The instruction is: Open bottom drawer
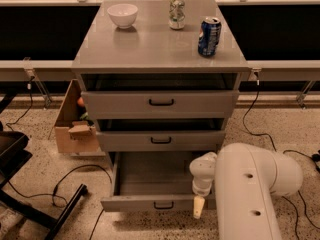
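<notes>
The bottom drawer (135, 203) is the lowest of three grey drawers in the cabinet. It stands pulled out towards me, and its plain grey tray (150, 173) shows bare. Its small black bar handle (163, 205) sits in the middle of the flat front. My gripper (198, 207) hangs from the white arm (250, 189) at the right part of that front, a little to the right of the handle. It points down over the front's top edge. The middle drawer (161, 140) and the top drawer (161, 103) sit further in, above it.
A white bowl (122, 15), a silver can (176, 12) and a blue can (209, 36) stand on the cabinet top. A cardboard box (72, 126) sits on the floor at the cabinet's left. Cables and a black chair base (30, 204) lie at the lower left.
</notes>
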`<state>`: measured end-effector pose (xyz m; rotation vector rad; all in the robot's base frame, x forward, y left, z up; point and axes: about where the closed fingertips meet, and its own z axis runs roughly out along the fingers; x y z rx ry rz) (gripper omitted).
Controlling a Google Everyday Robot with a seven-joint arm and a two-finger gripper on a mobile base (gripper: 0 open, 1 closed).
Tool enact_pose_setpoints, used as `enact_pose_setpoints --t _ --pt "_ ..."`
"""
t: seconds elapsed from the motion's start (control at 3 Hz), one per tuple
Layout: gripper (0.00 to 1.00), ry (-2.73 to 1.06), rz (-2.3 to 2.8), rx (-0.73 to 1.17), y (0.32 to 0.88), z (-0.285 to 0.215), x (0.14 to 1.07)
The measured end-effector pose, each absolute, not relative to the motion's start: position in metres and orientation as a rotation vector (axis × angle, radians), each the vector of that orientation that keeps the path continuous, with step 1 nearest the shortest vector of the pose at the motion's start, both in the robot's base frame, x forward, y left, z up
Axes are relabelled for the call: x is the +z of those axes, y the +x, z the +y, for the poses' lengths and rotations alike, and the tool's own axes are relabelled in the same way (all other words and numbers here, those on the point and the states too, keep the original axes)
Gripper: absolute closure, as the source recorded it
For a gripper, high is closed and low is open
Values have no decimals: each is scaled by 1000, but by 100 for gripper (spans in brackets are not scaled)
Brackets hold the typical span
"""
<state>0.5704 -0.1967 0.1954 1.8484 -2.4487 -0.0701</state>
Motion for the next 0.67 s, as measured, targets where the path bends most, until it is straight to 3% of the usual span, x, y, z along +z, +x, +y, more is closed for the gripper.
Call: enact_pose_setpoints --t 0.33,0.67 --pt "0 1849 -2439 -117 557 -198 183" --pt "18 1830 -2487 -171 521 -203 179"
